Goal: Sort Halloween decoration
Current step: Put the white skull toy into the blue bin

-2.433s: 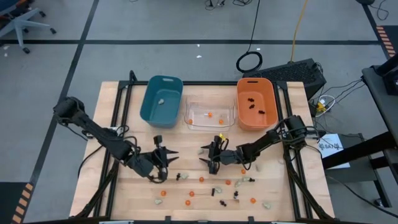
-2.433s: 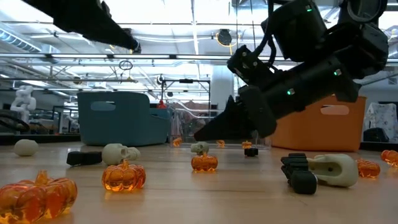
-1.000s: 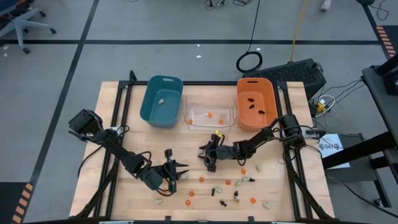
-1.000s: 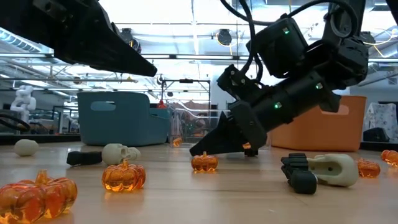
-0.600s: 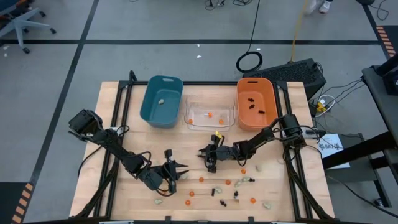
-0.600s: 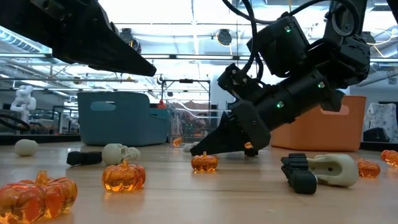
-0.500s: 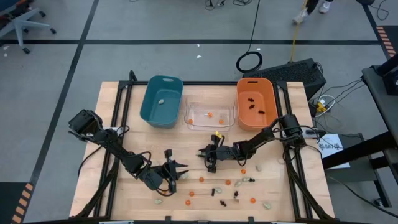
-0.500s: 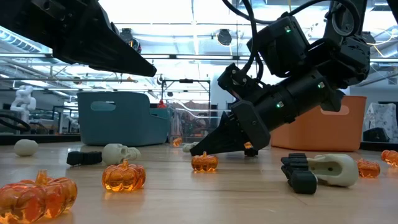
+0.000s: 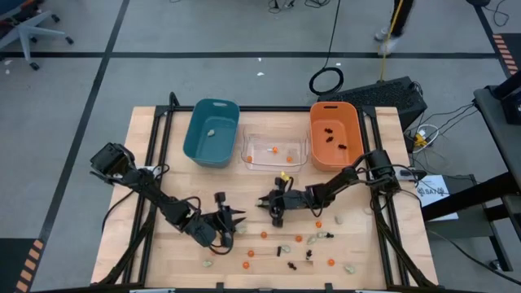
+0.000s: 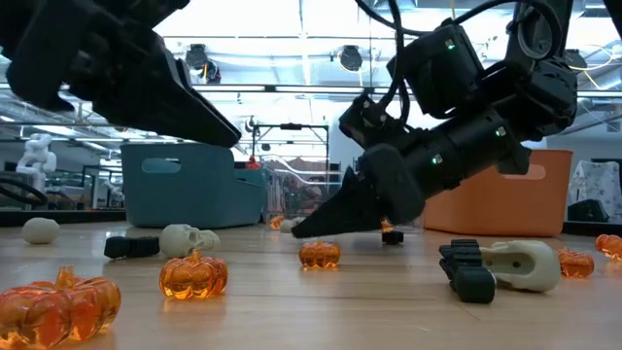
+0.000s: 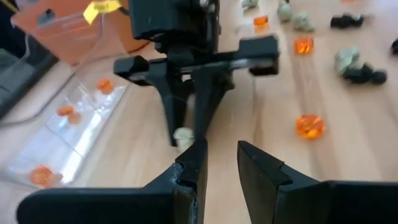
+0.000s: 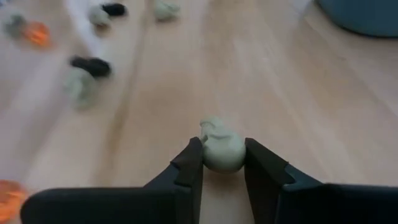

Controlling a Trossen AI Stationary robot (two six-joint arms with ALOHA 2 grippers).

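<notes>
Small orange pumpkins [image 10: 192, 276], black spidery pieces [image 10: 131, 247] and pale lumps [image 10: 188, 239] lie scattered on the wooden table's near half [image 9: 281, 248]. My right gripper [image 9: 275, 213] is at mid-table, shut on one pale lump [image 12: 221, 149], which also shows in the left wrist view [image 11: 183, 135]. My left gripper [image 9: 238, 220] hovers just to its left, pointing at it. Its fingers [image 11: 221, 155] are open with nothing between them. My right gripper pinches the pale lump by its two opposite sides [image 12: 205, 155] between the two fingertips. The fingers slant down from the table's right side. The lump sits at table height; whether it is lifted clear I cannot tell.
Three bins stand in a row at the far edge: teal [image 9: 212, 132], clear [image 9: 275, 151] and orange [image 9: 334, 135], the teal with one piece inside, the others with a few. More pumpkins [image 10: 319, 255] and a pale lump with a black piece [image 10: 505, 267] lie near the right gripper.
My right gripper has shut on the pale lump while staying in place. My left gripper has come down and moved a little sideways.
</notes>
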